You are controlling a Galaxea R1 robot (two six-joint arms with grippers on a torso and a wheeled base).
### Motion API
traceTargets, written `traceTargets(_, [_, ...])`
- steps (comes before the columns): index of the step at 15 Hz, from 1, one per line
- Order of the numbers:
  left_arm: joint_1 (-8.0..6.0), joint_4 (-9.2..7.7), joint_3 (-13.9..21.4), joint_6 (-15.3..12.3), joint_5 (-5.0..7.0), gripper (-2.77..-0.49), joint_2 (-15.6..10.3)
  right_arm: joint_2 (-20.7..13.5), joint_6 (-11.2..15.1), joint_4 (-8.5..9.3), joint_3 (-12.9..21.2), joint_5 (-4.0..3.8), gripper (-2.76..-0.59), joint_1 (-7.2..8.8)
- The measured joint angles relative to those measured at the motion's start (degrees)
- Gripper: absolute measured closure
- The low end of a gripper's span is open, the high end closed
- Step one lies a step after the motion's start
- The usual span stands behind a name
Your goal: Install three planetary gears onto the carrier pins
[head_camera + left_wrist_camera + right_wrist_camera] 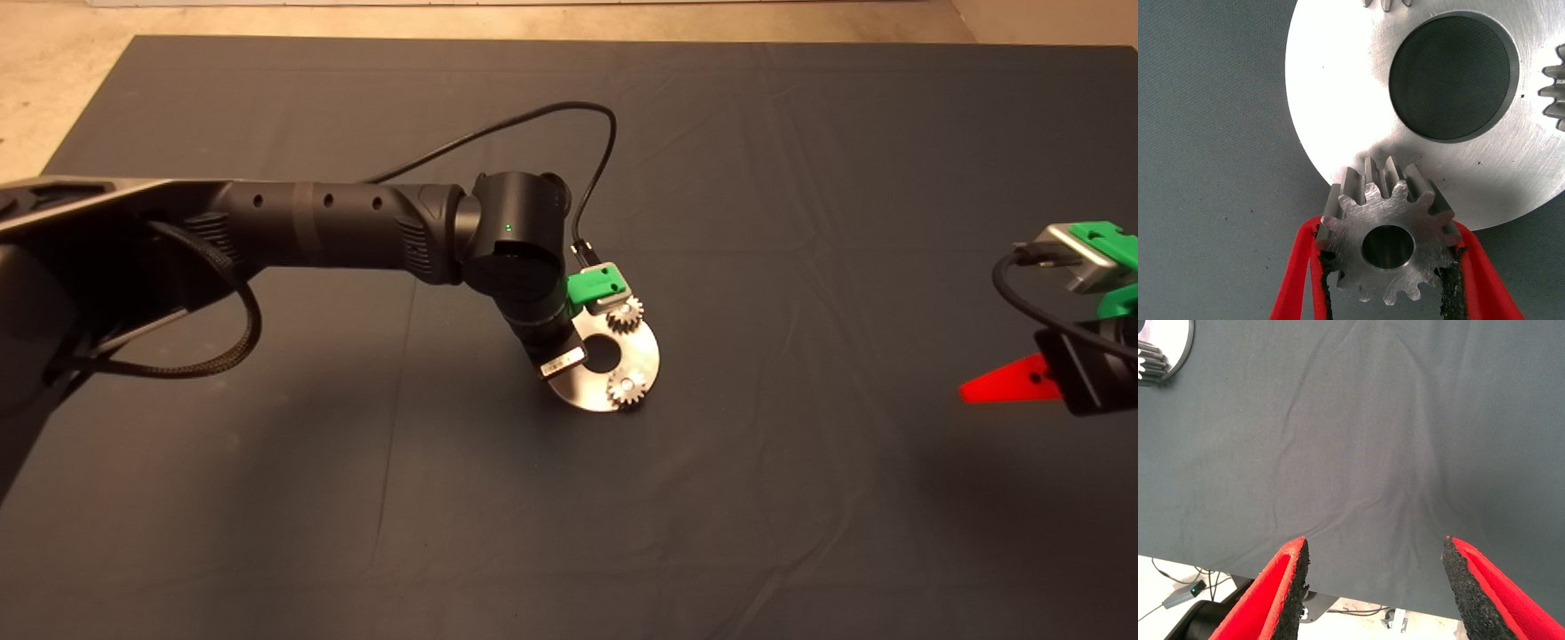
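Note:
The flat silver disc (pixel 645 351) with a large centre hole lies mid-mat. Two small gears sit on it, one at its far side (pixel 627 313) and one at its near side (pixel 628 387). Their pins are covered. In the left wrist view my left gripper (pixel 1386 235) is shut on a third gear (pixel 1388 220), held by its teeth over the disc's rim (pixel 1351 87). No bare pin shows. In the head view the left wrist (pixel 524 267) hides that gripper. My right gripper (pixel 978 388) is open and empty at the mat's right edge.
A black cable (pixel 587 151) loops above the left wrist. The right wrist view shows bare dark mat (pixel 1371 453), with a seated gear (pixel 1151 360) in a corner and the floor past the mat's edge.

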Motion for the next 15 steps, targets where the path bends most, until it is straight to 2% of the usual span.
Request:
traceTargets(4, [-0.02, -0.09, 0.00, -0.17, -0.01, -0.66, 0.00, 0.01, 0.00, 0.00, 0.00, 0.09, -1.47, 0.01])
traceTargets(7, [0.00, -0.11, 0.00, -0.21, -0.01, -0.67, 0.00, 0.00, 0.00, 0.01, 0.00, 0.72, -1.47, 0.01])
traceTargets(15, [0.00, -0.37, -0.13, -0.21, -0.04, -0.68, -0.01, 0.00, 0.00, 0.01, 0.00, 0.72, -1.47, 0.01])
